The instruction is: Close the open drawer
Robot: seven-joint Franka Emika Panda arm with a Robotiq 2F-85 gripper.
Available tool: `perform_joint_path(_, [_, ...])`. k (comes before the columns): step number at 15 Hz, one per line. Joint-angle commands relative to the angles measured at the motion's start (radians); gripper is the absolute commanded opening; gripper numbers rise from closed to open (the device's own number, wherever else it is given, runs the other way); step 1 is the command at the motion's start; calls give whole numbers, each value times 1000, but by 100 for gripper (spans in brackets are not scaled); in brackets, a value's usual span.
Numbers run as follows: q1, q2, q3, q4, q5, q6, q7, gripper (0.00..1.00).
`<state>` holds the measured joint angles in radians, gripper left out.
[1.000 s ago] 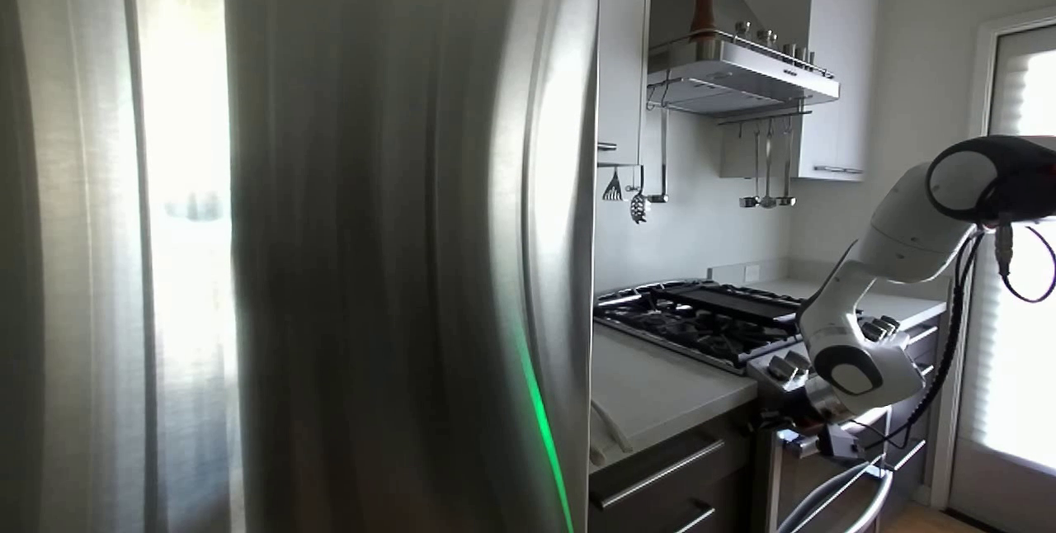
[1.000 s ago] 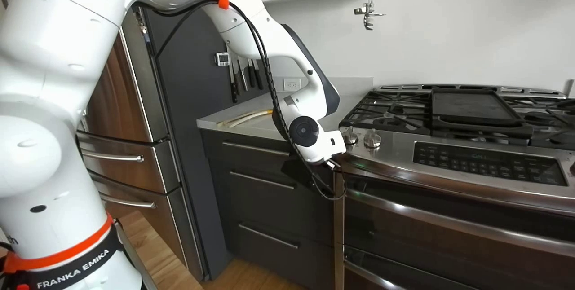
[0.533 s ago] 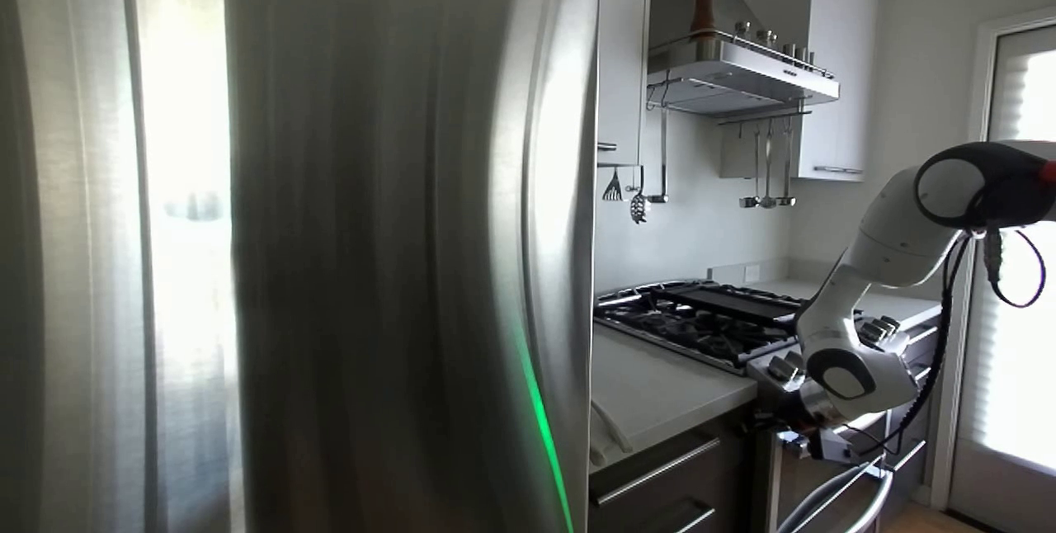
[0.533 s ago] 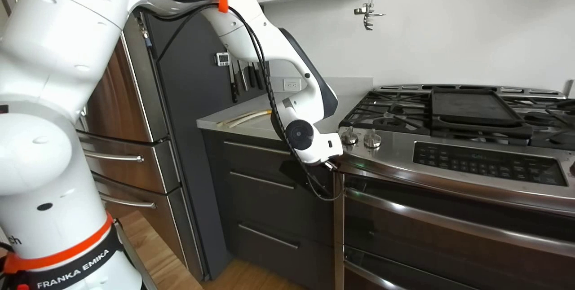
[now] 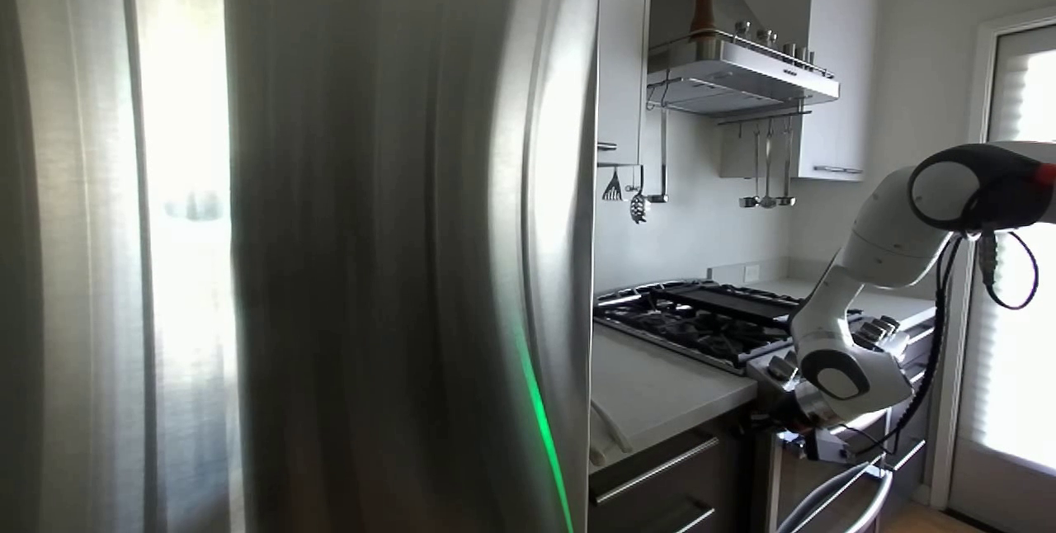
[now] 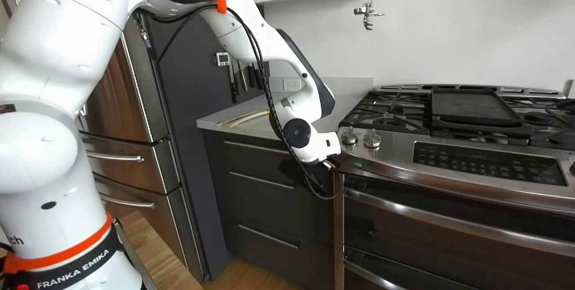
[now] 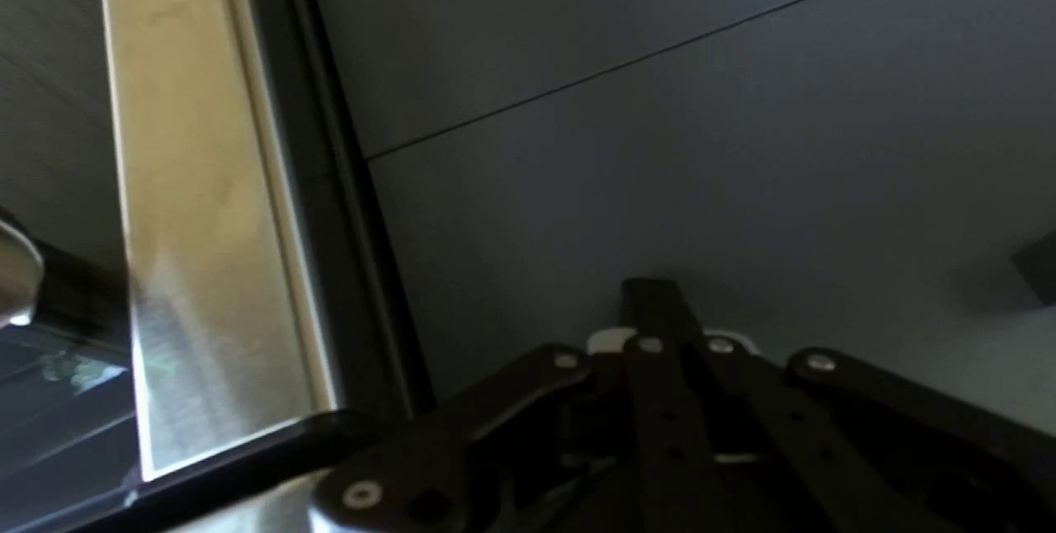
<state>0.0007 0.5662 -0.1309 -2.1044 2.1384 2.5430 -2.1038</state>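
Observation:
The drawer is the top one of the dark cabinet. Its flat dark front (image 6: 251, 160) with a bar handle lies just under the counter; the front also shows in an exterior view (image 5: 668, 485). It looks flush or nearly flush with the drawers below; its inside and utensils are hidden. In the wrist view, which seems upside down, the drawer front (image 7: 742, 178) fills the middle and right. My gripper (image 7: 656, 290) is shut and empty, its fingertips on or very close to that front, near the oven side. The gripper (image 5: 761, 422) is dark and partly hidden in both exterior views.
The stainless oven (image 6: 449, 222) stands right beside the drawer; its edge strip (image 7: 206, 211) is close in the wrist view. Knobs (image 6: 372, 138) stick out near my wrist. The pale counter (image 6: 251, 129) holds long pale utensils. A fridge (image 5: 371, 228) blocks much of an exterior view.
The arm and gripper have moved slightly toward the cabinet, leftward in the exterior views. The top drawer's front and handle have shifted slightly inward. The gripper looks unchanged.

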Motion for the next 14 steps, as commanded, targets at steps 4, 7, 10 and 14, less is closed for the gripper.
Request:
perform_joint_path(4, [46, -146, -15, -176, -407, 107, 314, 0])
perform_joint_path(7, [41, -259, -31, -298, -637, 214, 525, 0])
perform_joint_path(10, [89, -367, -109, -436, -875, 235, 737, 0])
perform_joint_path(14, [155, -505, -235, -539, -1196, 214, 990, 27])
